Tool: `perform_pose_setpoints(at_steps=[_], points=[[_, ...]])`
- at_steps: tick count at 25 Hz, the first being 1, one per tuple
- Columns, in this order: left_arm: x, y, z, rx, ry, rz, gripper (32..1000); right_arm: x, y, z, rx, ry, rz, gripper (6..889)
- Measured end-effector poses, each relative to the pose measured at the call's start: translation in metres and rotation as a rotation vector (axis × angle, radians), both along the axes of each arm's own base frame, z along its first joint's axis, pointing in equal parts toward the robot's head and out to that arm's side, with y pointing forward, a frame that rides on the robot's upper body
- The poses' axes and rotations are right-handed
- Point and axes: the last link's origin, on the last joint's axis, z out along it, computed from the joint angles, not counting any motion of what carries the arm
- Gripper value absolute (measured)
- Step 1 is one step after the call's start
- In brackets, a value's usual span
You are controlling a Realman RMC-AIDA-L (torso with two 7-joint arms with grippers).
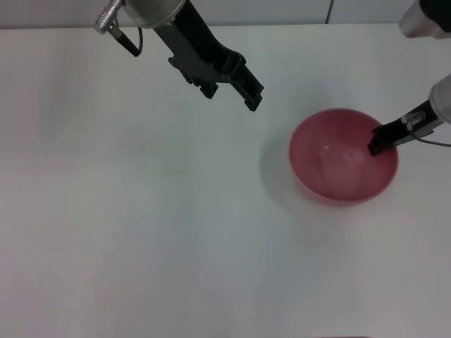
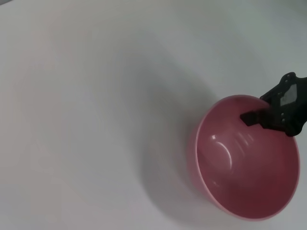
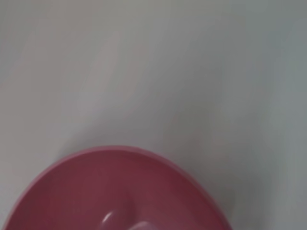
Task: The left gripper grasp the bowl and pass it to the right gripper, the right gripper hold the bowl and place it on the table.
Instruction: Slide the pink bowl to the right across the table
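The pink-red bowl (image 1: pixel 337 169) is at the right of the white table (image 1: pixel 141 225), and its soft shadow falls to its left. My right gripper (image 1: pixel 378 143) reaches in from the right, shut on the bowl's right rim with one black finger inside the wall. The left wrist view shows that same right gripper (image 2: pixel 253 118) on the bowl (image 2: pixel 240 182) rim. In the right wrist view the bowl (image 3: pixel 110 191) fills the lower part, and my own fingers do not show. My left gripper (image 1: pixel 232 95) hovers open and empty at the upper middle, well apart from the bowl.
The white table's far edge (image 1: pixel 282 24) runs along the top of the head view, with a grey wall behind it. The edge of another reddish object just shows at the near edge.
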Motion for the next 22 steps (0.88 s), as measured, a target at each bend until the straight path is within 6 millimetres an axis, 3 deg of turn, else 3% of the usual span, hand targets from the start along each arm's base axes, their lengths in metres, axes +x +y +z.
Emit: perform_pose_setpoints(at_steps=[22], points=[[-0.0028,-0.0002,-0.0019,-0.004,0.000,0.004,867,0.0058,-0.0008,0.0002,0.017,-0.009,-0.008,28]])
